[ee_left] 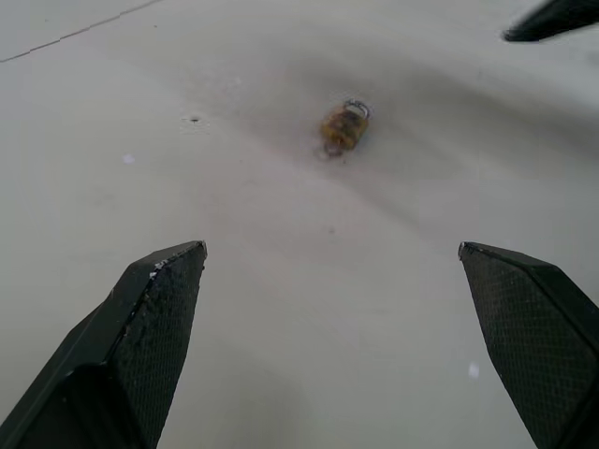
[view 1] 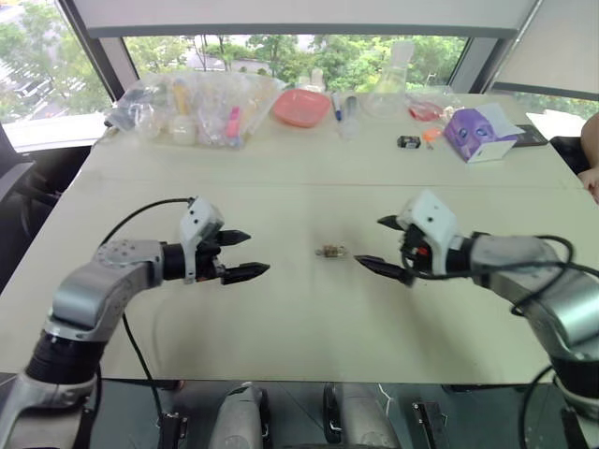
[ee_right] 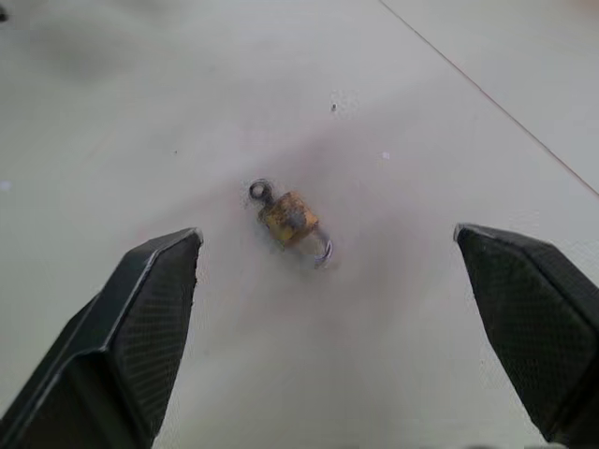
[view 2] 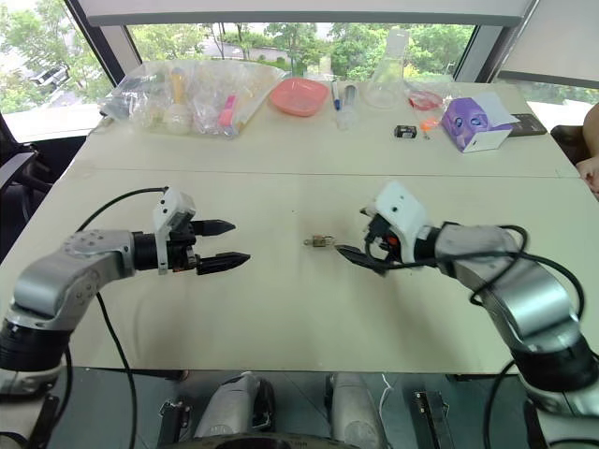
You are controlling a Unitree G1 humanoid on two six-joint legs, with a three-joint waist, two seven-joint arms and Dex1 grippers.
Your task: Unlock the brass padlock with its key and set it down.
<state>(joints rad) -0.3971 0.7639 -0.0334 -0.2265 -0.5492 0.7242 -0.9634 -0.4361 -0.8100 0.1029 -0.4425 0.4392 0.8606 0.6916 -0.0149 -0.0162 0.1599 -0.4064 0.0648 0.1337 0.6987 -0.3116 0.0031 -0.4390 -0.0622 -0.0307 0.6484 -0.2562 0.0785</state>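
Note:
The brass padlock [view 1: 330, 251] lies on its side in the middle of the cream table [view 1: 299, 318], a tiny dull-gold body with a silvery shackle at one end. From its other end sticks a small dark ring [ee_right: 259, 191], which looks like the key's head. My left gripper [view 1: 259, 253] hovers open to the padlock's left, pointing at it. My right gripper [view 1: 368, 241] is open just right of it, closer in. Both wrist views show the padlock [ee_right: 290, 217] lying untouched ahead of the spread fingers; in the left wrist view it sits further off [ee_left: 343, 126].
Along the far side of the table stand a clear bag of items [view 1: 187, 108], a pink bowl [view 1: 301, 108], a glass flask [view 1: 388, 84], a small black box [view 1: 408, 142] and a purple carton [view 1: 477, 131]. A person's arm [view 1: 591, 159] shows at the right edge.

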